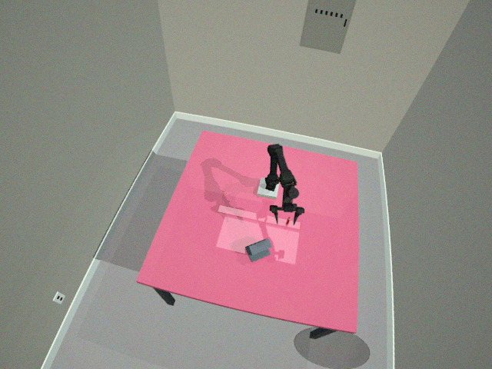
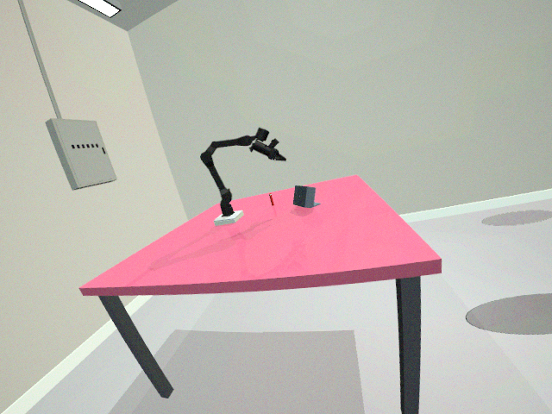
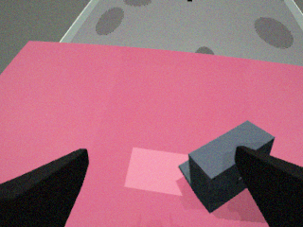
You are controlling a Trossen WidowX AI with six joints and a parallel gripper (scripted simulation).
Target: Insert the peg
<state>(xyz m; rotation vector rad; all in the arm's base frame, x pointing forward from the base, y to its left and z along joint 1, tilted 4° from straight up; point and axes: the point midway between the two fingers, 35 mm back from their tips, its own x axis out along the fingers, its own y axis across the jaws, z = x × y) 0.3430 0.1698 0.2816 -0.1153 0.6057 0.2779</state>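
A small red peg stands upright on the pink table. It does not show in the wrist view. A dark blue-grey block with the sloped panel stands on the table farther from the robot base than the peg. Its hole cannot be made out. My gripper is open and empty. It hangs well above the table, tilted forward and down, and its fingers appear on either side of the peg in the top view.
The arm's white base sits on the table behind the peg. Bright light patches lie on the table around the block. A grey box is on the wall behind the arm.
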